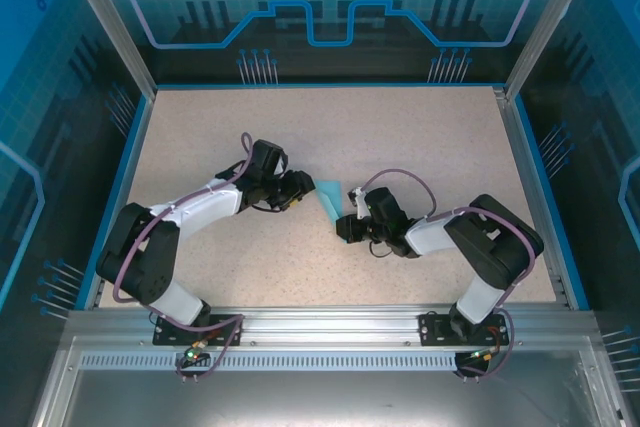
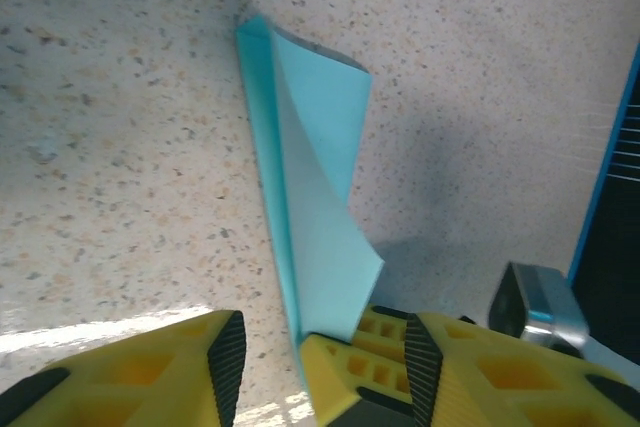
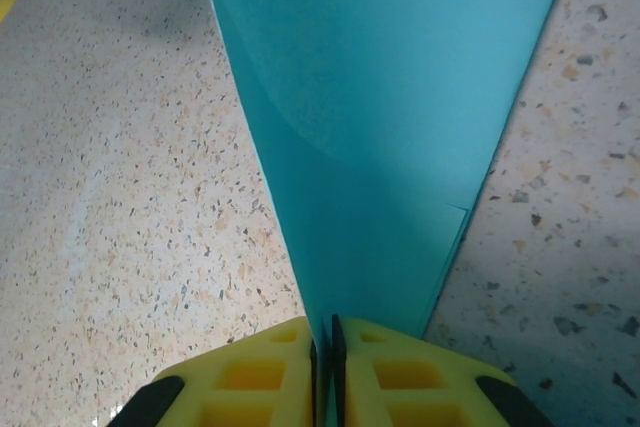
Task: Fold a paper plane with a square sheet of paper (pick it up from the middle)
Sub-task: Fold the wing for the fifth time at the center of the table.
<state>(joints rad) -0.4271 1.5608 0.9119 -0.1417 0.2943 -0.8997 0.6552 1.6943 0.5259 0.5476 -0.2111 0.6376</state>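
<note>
**Top external view: two grippers are meeting at one part-folded cyan paper**

Top external view is showing the paper (image 1: pixel 328 197) lying near the middle of the speckled table (image 1: pixel 300 117), folded into a small angular shape. The left gripper (image 1: pixel 298 190) is sitting just beside it at the paper's 9 o'clock. The right gripper (image 1: pixel 350 225) is reaching in at its 5 o'clock.

From the right wrist, the right gripper (image 3: pixel 322 332) is pinching the narrow end of the paper (image 3: pixel 390 127). Its yellow fingers (image 3: pixel 250 372) are pressing together with only the sheet between them. The paper is widening away toward 12 o'clock. This grip is probably anchoring the sheet so the folded layers are not springing apart.

From the left wrist, the left gripper (image 2: pixel 272 342) is standing with its jaws parted and is clamping nothing. The paper (image 2: pixel 315 177) is running as a long crease from 6 o'clock toward 11 o'clock, with one layer curling up off the table. Its near end is held in the right gripper's yellow fingers. The open jaws are likely lining up either to take that raised layer or to press the crease, though I cannot tell which.

Counting: one paper, two grippers, two arms, one table. The paper is not yet forming a slim dart, so the folding is looking partway done.
</note>
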